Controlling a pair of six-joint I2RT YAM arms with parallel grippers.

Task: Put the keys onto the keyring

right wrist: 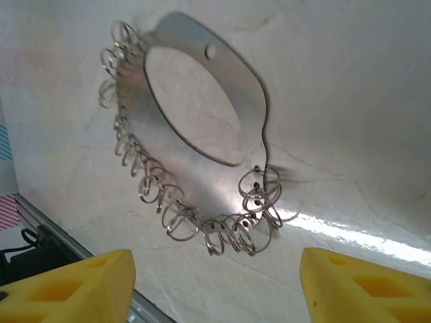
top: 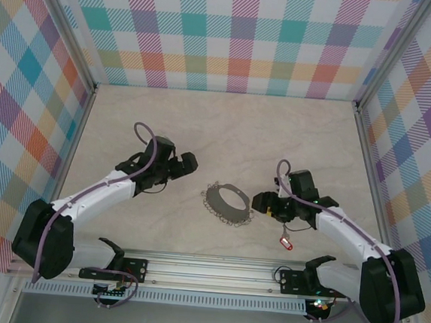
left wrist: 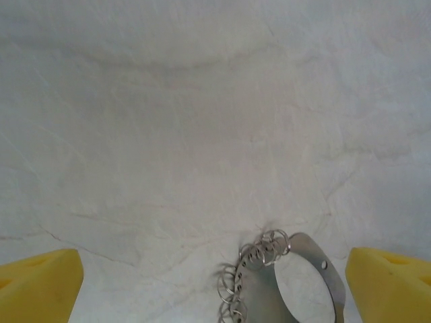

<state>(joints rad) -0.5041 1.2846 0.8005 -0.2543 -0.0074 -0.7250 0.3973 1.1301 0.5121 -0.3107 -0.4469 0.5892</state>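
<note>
- Two pairs stand wide apart and hold nothing: left fingers [left wrist: 37, 286], right fingers [right wrist: 74, 286].
- Flat at mid-surface [top: 203, 130], the ring [right wrist: 234, 79] lies just beside the right fingers, at their 9 o'clock; it is 4 o'clock from the left fingers, which are farther off.
- At the ring's 4 o'clock, the key [top: 286, 243] sits by the right arm.
</note>
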